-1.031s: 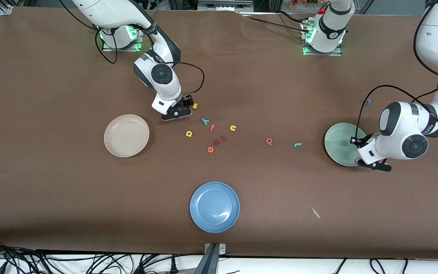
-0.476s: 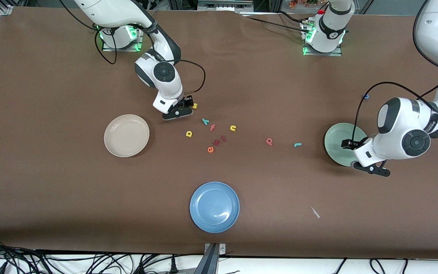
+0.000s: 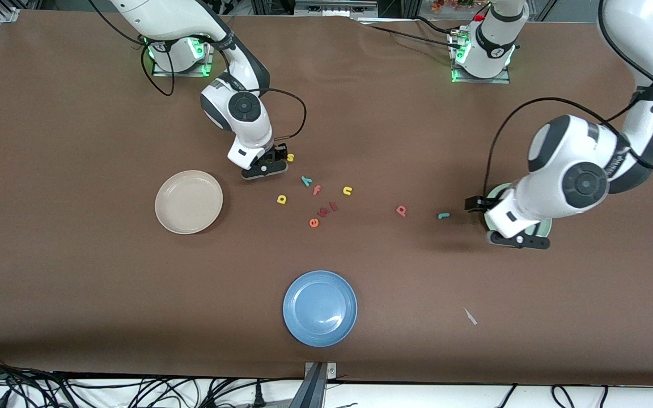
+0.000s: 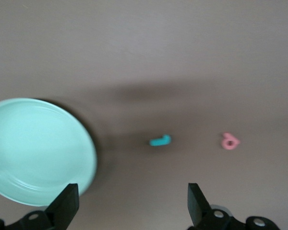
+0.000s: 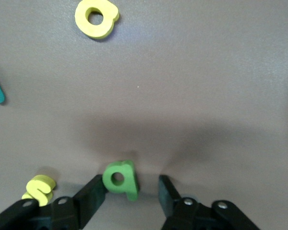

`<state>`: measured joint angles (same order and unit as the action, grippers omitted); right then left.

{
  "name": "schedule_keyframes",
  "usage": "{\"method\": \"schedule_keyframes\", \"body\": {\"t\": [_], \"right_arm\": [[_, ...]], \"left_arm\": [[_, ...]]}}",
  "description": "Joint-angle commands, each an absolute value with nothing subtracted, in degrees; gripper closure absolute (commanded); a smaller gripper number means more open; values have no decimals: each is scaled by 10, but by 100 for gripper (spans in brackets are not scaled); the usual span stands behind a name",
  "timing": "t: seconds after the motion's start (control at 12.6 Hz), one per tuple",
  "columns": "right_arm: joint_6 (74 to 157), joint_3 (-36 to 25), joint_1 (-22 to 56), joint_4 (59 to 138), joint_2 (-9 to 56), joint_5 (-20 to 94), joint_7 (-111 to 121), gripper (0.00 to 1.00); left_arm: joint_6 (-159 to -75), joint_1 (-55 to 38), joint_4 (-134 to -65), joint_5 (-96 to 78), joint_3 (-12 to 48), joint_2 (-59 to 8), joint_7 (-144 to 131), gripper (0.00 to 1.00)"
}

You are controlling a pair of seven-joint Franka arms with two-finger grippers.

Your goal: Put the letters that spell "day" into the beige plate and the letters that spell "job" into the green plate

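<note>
— As things lie now, how much of the sorting is done?

— Nothing that shows. The beige plate (image 3: pixel 189 202), toward the right arm's end of the table (image 3: pixel 77 283), is bare. As much of the green plate (image 4: pixel 38 143) as the left wrist view shows is bare too.

— What is the right hand (image 5: pixel 129 196) doing?

— It is down at the table, its fingers (image 5: pixel 92 191) on either side of the dark green letter (image 5: pixel 120 179). One finger touches the letter and a gap remains at the other, so it is not yet clamped. The yellow "s" (image 5: pixel 38 187) lies just beside it.

— And the left hand (image 4: pixel 132 208)?

— It is spread wide, empty, over the green plate's rim. The teal "j" (image 4: pixel 160 141) lies on the table near that plate, and the pink looped letter (image 4: pixel 229 141) lies farther from it.

— So what is left?

— Nearly all of it, it seems. The yellow looped letter (image 3: pixel 282 199) and the teal "y" (image 3: pixel 306 181) lie among the loose letters. The blue ring does not show anywhere.
</note>
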<state>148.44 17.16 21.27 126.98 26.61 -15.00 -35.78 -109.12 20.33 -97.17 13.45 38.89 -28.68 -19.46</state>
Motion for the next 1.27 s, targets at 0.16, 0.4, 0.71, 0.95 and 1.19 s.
{"method": "schedule_keyframes", "body": {"t": [0.16, 0.4, 0.71, 0.95, 1.19], "right_arm": [[1494, 163, 219, 1269, 273, -167, -371, 64], [1492, 163, 219, 1269, 271, -167, -371, 76], [1459, 153, 215, 1266, 241, -167, -359, 81], [1364, 139, 214, 1232, 215, -164, -321, 81], [1279, 105, 212, 1196, 187, -155, -239, 81]], "left_arm": [[-1170, 118, -947, 128, 388, -355, -361, 3], [-1237, 78, -947, 138, 381, -402, -417, 11], [-1277, -21, -947, 157, 286, -424, -446, 13], [-1277, -33, -949, 158, 272, -440, -446, 22], [-1277, -33, -954, 159, 272, -451, -446, 29]]}}
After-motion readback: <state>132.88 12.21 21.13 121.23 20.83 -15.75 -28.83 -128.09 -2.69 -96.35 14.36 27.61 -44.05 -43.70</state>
